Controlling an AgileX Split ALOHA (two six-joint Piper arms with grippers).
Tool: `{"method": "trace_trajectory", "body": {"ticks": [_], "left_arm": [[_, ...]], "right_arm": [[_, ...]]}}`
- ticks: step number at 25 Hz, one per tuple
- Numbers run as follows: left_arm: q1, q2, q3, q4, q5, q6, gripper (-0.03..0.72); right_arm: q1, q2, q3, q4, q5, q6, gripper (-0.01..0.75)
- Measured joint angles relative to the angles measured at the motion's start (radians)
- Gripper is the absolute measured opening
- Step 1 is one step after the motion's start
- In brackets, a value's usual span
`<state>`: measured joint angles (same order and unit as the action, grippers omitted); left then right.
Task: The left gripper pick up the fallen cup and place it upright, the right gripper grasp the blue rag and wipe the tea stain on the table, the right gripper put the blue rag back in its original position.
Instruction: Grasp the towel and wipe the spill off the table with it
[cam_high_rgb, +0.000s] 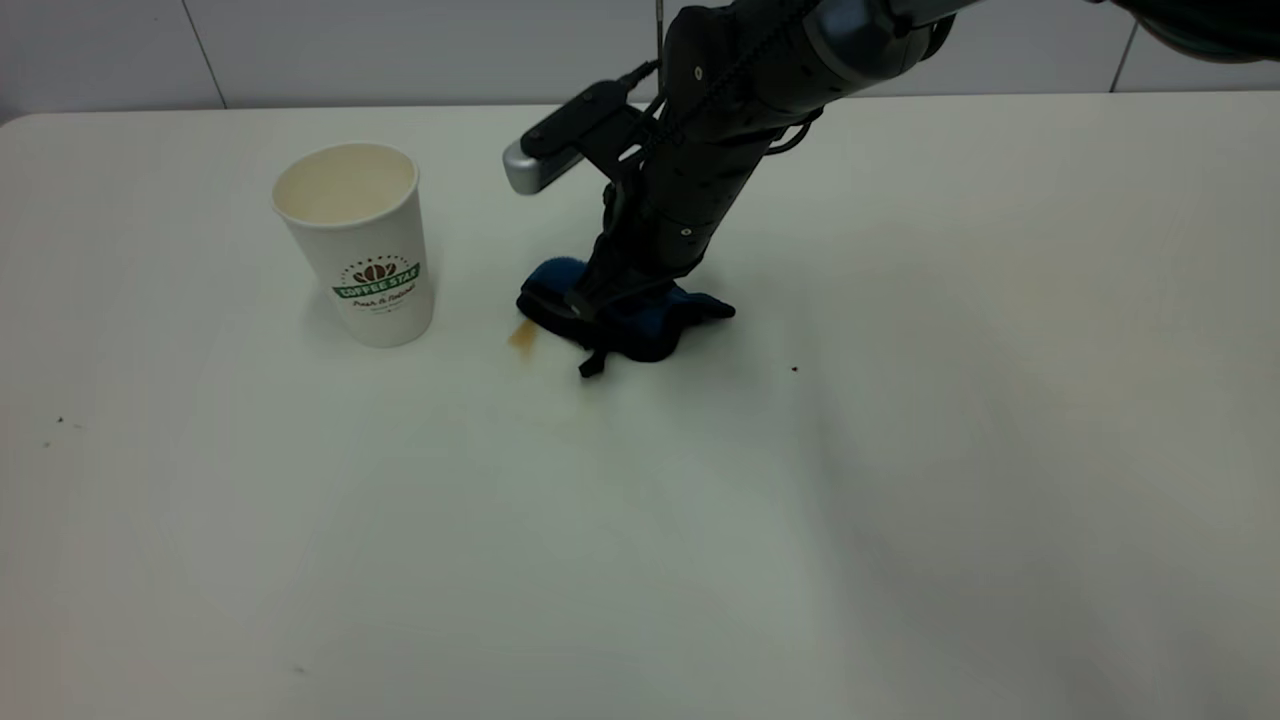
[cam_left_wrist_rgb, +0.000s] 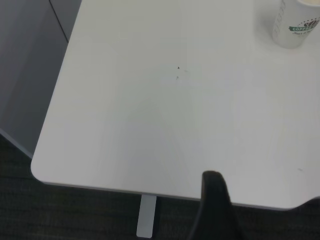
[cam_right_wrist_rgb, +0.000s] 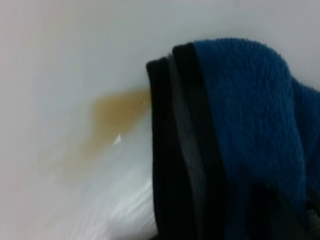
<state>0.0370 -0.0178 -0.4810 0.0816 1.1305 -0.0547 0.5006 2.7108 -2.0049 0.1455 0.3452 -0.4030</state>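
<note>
fuzzy terry blue rag (cam_right_wrist_rgb: 250, 130) — smooth, faintly glossy white table (cam_high_rgb: 640, 520) — smooth paper cup (cam_high_rgb: 365, 250)

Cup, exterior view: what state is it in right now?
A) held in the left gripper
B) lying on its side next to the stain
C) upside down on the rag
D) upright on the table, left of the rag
D: the cup stands mouth-up on the table, apart from the blue rag that the right gripper presses beside the tea stain; no gripper touches it.
</note>
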Motion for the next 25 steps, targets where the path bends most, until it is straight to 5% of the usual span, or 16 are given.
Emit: {"method": "trace_trajectory", "body": {"ticks": [5,12,25], "left_arm": [[0.000,0.000,0.000,0.000,0.000,0.000,0.565],[0.000,0.000,0.000,0.000,0.001,0.001,0.565],[0.000,0.000,0.000,0.000,0.001,0.001,0.565]], "right_arm": [[0.004,0.016,-0.013,0.052,-0.152,0.024,0.051],[0.040,0.051,-0.013,0.104,-0.190,0.018,0.051],[0.055,0.047,-0.029,0.110,-0.003,0.016,0.051]]}}
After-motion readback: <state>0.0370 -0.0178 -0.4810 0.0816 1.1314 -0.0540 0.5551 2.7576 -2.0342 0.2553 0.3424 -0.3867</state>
